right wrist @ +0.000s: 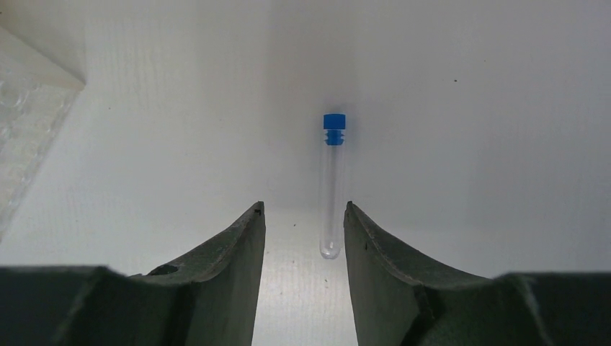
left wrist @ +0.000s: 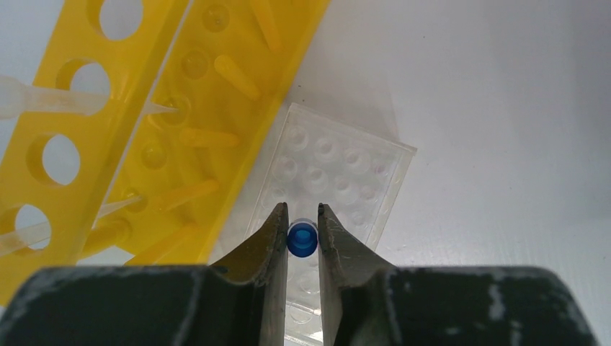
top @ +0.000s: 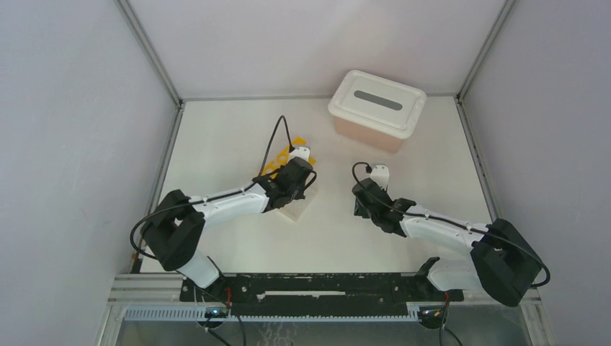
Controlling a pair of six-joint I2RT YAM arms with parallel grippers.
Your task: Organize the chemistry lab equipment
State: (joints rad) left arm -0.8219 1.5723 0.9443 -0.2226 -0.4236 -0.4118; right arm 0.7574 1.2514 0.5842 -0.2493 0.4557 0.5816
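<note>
A blue-capped clear tube [left wrist: 302,239] is pinched in the left gripper [left wrist: 302,227]. A second tube [right wrist: 331,180] lies, ungripped, ahead of the parted right gripper [right wrist: 304,216].

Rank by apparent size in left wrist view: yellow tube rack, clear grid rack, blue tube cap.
1. yellow tube rack, even cropped
2. clear grid rack
3. blue tube cap, though nearest the camera
</note>
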